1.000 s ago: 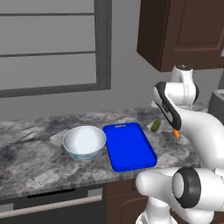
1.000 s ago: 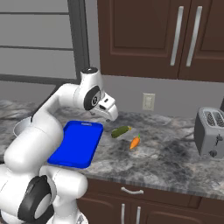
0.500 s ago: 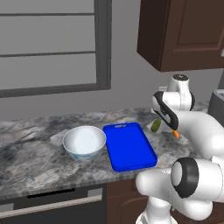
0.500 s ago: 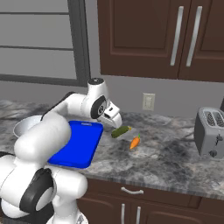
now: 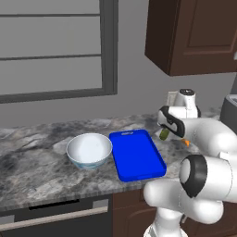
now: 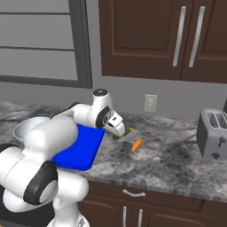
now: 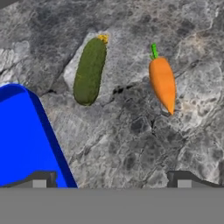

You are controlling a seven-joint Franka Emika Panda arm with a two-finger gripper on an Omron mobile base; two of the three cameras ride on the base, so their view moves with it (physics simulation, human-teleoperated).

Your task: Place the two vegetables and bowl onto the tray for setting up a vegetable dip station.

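A dark green cucumber [image 7: 89, 71] and an orange carrot [image 7: 162, 84] lie side by side on the marble counter, just right of the blue tray [image 7: 22, 140]. My gripper [image 7: 112, 181] hovers above them, open wide, with nothing between its fingertips [image 7: 41, 179]. From the base, the hand [image 6: 116, 127] hangs low over the cucumber [image 6: 128, 131], with the carrot [image 6: 137, 143] just beyond it. The white bowl [image 5: 89, 150] stands on the counter left of the tray [image 5: 136, 155]. My arm partly hides the bowl [image 6: 26, 127] in the right base view.
A silver toaster [image 6: 213, 134] stands at the right end of the counter. A wall outlet [image 6: 150, 103] sits behind the vegetables. Dark cabinets [image 6: 177, 40] hang overhead and a window [image 5: 51, 46] is behind the bowl.
My hand has come down and forward toward the counter, ending close over the cucumber. The jaws stayed open. Bowl, tray and vegetables have not moved.
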